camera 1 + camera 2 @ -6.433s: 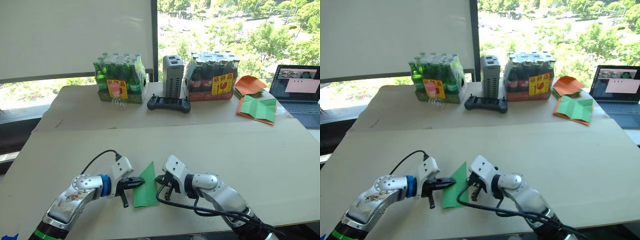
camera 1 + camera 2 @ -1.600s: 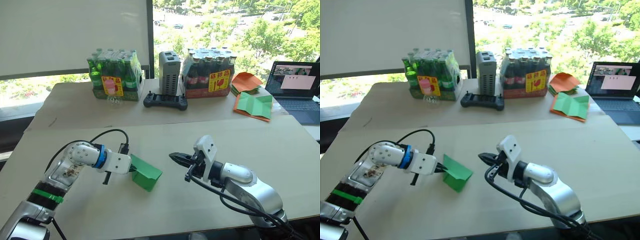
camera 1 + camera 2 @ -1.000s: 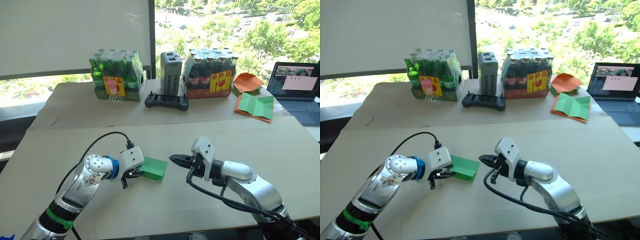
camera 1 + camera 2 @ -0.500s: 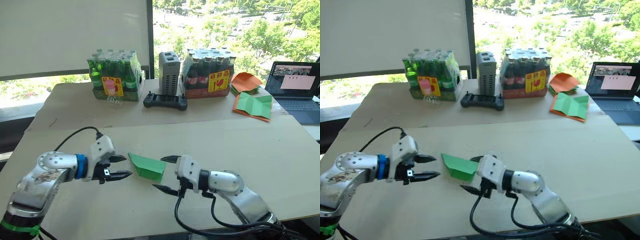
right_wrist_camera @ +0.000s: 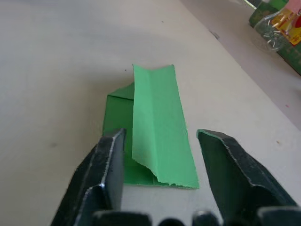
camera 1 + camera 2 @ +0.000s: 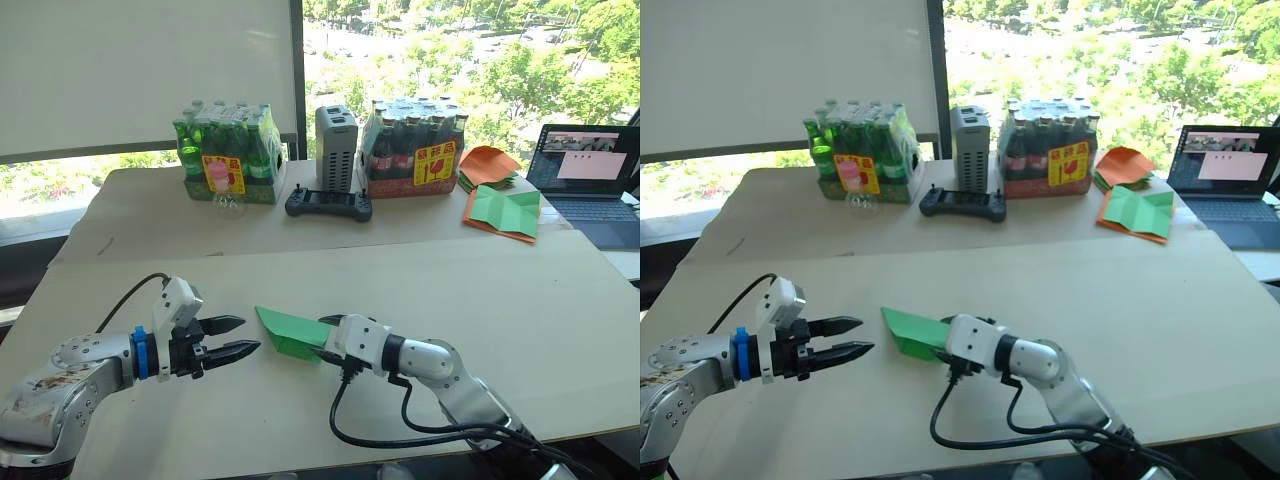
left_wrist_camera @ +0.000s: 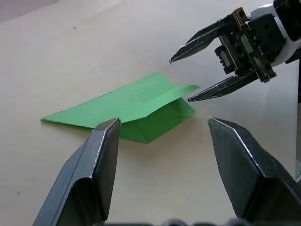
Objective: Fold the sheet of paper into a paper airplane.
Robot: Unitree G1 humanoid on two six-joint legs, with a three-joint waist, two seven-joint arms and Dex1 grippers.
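The folded green paper airplane (image 6: 290, 333) lies on the near part of the light wooden table (image 6: 520, 300), between the 2 grippers, its pointed end toward the left gripper (image 6: 236, 337). That gripper hangs just beside the point without touching it, its 2 black fingers spread apart. The right gripper (image 7: 194, 70) is at the airplane's blunt end with its fingers apart on either side of the raised top flap, not clamped. On the far table stand 2 shrink-wrapped packs of bottles (image 6: 228, 155).
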